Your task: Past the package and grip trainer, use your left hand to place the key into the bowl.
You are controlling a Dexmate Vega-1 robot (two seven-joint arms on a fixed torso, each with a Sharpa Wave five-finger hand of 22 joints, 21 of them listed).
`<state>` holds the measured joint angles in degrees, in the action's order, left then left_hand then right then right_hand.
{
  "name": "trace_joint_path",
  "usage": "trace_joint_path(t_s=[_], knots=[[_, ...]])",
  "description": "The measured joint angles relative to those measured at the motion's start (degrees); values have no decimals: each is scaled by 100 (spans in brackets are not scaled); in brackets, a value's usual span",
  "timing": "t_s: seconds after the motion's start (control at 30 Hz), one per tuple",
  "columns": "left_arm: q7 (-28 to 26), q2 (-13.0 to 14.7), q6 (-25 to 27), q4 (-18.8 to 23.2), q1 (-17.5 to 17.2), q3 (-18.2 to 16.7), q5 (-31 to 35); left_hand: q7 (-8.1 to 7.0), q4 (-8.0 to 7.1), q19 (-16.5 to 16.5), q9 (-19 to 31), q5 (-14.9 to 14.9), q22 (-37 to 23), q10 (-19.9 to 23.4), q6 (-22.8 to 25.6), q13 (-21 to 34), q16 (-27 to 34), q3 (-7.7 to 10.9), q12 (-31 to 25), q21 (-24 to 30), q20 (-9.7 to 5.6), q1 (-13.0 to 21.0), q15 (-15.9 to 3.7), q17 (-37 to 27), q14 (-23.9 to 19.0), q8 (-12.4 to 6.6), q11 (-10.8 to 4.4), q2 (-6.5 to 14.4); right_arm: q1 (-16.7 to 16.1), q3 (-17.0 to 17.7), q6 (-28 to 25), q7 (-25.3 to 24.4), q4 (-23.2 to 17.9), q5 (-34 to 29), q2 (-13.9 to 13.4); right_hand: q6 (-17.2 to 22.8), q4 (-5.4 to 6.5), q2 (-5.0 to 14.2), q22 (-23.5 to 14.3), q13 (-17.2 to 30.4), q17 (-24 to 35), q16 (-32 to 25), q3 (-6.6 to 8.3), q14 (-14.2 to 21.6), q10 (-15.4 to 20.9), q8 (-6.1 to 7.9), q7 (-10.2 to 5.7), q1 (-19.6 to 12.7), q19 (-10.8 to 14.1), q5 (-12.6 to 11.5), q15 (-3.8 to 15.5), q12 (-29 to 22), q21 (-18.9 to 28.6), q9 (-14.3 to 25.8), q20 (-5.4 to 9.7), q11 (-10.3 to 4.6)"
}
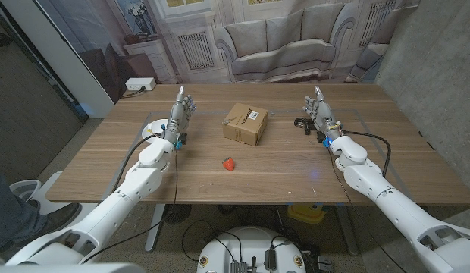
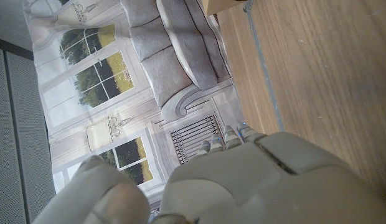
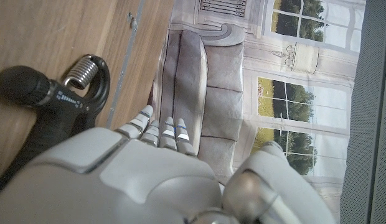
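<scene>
Both hands stood raised and held nothing; key not identifiable on the table.

My left hand [image 1: 180, 114] stood upright near the table's [image 1: 106, 171] left edge, fingers [image 1: 186, 101] loosely apart and holding nothing, beside a white bowl [image 1: 153, 124] partly hidden behind it. My right hand [image 1: 320, 112] stood likewise toward the right edge, fingers apart and empty, the black grip trainer [image 3: 40, 99] just beside it. The cardboard package [image 1: 245, 123] sat mid-table toward the far edge, between the hands. A small red item [image 1: 230, 163] lay nearer the front edge; I could not tell whether it was the key.
</scene>
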<state>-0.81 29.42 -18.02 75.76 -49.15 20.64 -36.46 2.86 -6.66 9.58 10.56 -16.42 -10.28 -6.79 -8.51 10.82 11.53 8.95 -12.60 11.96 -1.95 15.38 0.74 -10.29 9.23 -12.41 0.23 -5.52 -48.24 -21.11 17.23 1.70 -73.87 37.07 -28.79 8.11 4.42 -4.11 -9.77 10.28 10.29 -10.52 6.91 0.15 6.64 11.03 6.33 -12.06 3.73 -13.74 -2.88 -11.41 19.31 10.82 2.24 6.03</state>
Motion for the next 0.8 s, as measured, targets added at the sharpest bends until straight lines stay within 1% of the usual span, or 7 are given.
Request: trace_joint_path(t_s=[0.1,0.17,0.27,0.33,0.5,0.67,0.8], knots=[[-78,-5,-38,175,-155,-36,23,1,24,0,0,0,0,20,38,0,0,23,-38,0,0,36,-32,0,-32,0,18,39,-17,16,104,16,15,14,6,0,0,-1,0,0,0,0,0,0,0,0,0,1,0,0,0,0,0,0,0,0],[-106,-17,-64,187,-169,-37,45,0,24,0,0,0,0,51,39,0,0,23,-39,0,0,52,-4,0,-60,0,-11,55,-36,25,111,26,18,25,6,12,0,14,0,0,0,0,0,0,0,0,-12,-14,0,0,0,0,0,0,0,0],[-132,-52,-113,190,-174,-37,56,-11,24,0,0,0,0,72,111,0,0,23,-39,0,0,65,-34,0,-90,0,8,69,-71,37,114,34,5,49,-5,31,0,13,0,0,0,0,0,0,0,0,-31,-13,31,0,0,0,0,0,-31,0],[-143,-90,-136,174,-173,-34,67,-19,40,-3,-1,-11,0,146,150,0,0,39,-39,14,0,90,-33,0,-156,-45,-22,93,-94,48,114,32,-30,57,-23,31,0,14,0,0,0,0,0,0,0,0,-30,-13,31,0,0,0,0,-12,-31,0],[-206,-119,-192,150,-168,-24,116,-11,71,-360,-1,-32,-9,479,481,-1,67,71,-122,137,4,231,-17,0,-500,-110,-15,175,-161,72,102,16,-131,61,-83,30,0,14,1,0,-1,0,0,0,32,0,-30,-13,31,0,0,0,0,-16,-32,32],[-321,-205,-281,127,-157,-8,189,-50,90,-478,-1,-32,-27,647,622,-1,97,85,-168,161,-18,300,-24,0,-637,-111,-14,242,-227,95,16,-74,-230,64,-132,30,0,13,1,0,-1,0,0,0,31,0,-30,-13,30,0,1,0,0,-16,-32,32],[-405,-234,-367,128,-181,-11,243,-79,156,-556,-1,-32,-27,749,734,-1,99,103,-171,161,19,404,-68,0,-741,-156,-56,272,-261,110,-12,-135,-291,64,-151,30,0,36,1,0,-1,0,0,0,31,-1,-30,-35,30,0,1,1,-18,-16,-32,32]])
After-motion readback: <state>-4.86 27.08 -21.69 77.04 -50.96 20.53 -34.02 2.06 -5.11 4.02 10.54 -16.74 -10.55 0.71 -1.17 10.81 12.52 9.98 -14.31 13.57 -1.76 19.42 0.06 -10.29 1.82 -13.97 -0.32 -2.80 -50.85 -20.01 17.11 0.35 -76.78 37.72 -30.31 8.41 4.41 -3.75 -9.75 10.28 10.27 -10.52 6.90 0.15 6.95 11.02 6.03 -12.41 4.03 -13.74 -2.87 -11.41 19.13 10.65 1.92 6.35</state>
